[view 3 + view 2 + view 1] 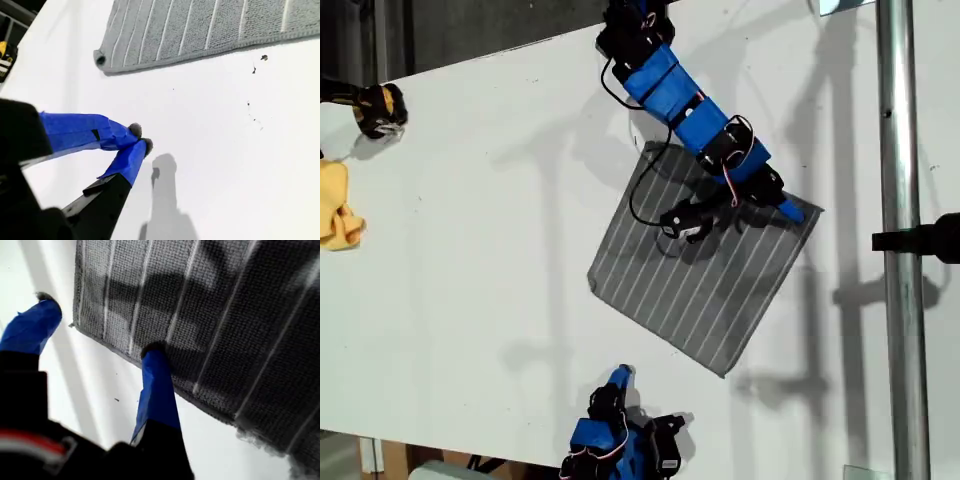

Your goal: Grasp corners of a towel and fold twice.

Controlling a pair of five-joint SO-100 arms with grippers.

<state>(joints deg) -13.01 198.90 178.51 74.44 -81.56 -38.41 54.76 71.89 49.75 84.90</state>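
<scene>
A: any room around the towel (705, 275)?
B: yeah, bare table (470, 250) all along its side twd the exterior view's left. yellow cloth (338, 210) sits way off at that edge.
A: other side?
B: tighter, metal pole (900, 250) runs down the exterior view's right, near that corner (817, 212).

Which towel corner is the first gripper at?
The corner at the exterior view's right: my first gripper straddles the towel edge there. The other three lie untouched.

Towel (705, 285) flat on table (470, 250); arm (695, 115) over its far corner
</scene>
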